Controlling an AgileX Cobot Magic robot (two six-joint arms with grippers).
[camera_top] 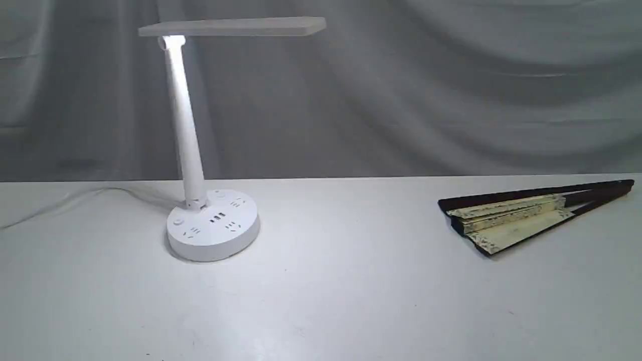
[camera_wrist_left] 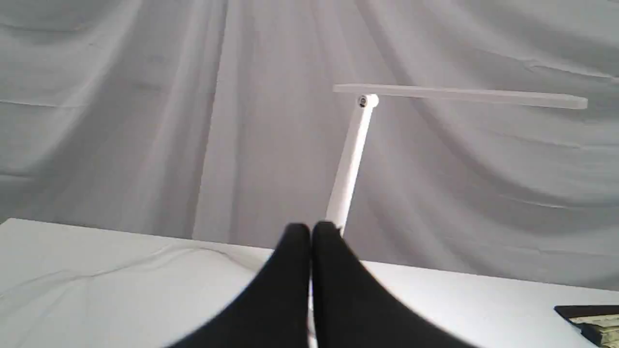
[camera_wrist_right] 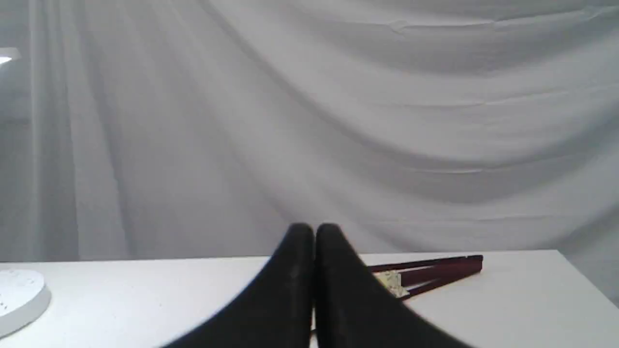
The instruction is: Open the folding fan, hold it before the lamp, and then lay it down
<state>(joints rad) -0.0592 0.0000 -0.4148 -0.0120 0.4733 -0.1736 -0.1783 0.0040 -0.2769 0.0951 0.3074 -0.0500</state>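
Note:
The folding fan lies almost folded at the table's far right, a few cream pleats showing between dark maroon guards, its pivot end pointing right. Its ribs also show in the right wrist view, and a corner of the fan shows in the left wrist view. The white lamp stands at the left with its lit flat head level; its stem rises behind my left gripper. That gripper is shut and empty. My right gripper is shut and empty too, short of the fan. Neither gripper appears in the exterior view.
The lamp's white cord trails off to the left along the white table. A grey draped cloth hangs behind the table's far edge. The lamp's round base shows at the edge of the right wrist view.

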